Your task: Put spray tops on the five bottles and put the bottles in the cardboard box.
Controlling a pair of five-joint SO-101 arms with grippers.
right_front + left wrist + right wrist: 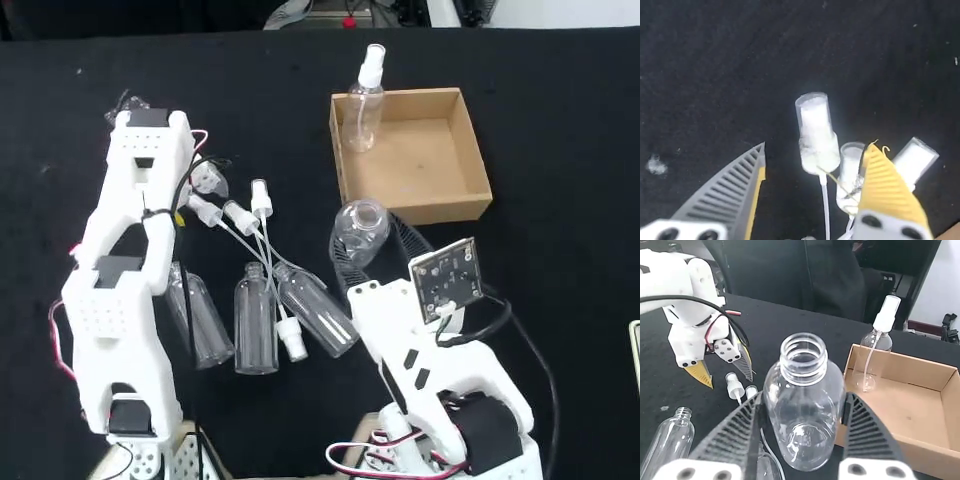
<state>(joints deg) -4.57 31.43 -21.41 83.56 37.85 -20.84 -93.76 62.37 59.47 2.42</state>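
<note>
Black tabletop (560, 100) bore the work: the right gripper (802, 396) clasped an uncapped bottle (802, 370) upright beside the cardboard box (400, 96), while the left gripper (817, 147), fingers spread above a spray top (815, 125), would best pinch its head squarely, leaving the tube free.

High view looks down; left wrist view sits close above the surface (715, 60). High and right wrist views share the cardboard box (440, 210).

This looks like a robotics lab or workshop: a bench (560, 120) draped in black cloth carries white plastic arms (125, 300) with exposed wires (60, 340), and beyond the right end effector (802, 395) dark equipment (947, 320) sits by a white wall (940, 280).
</note>
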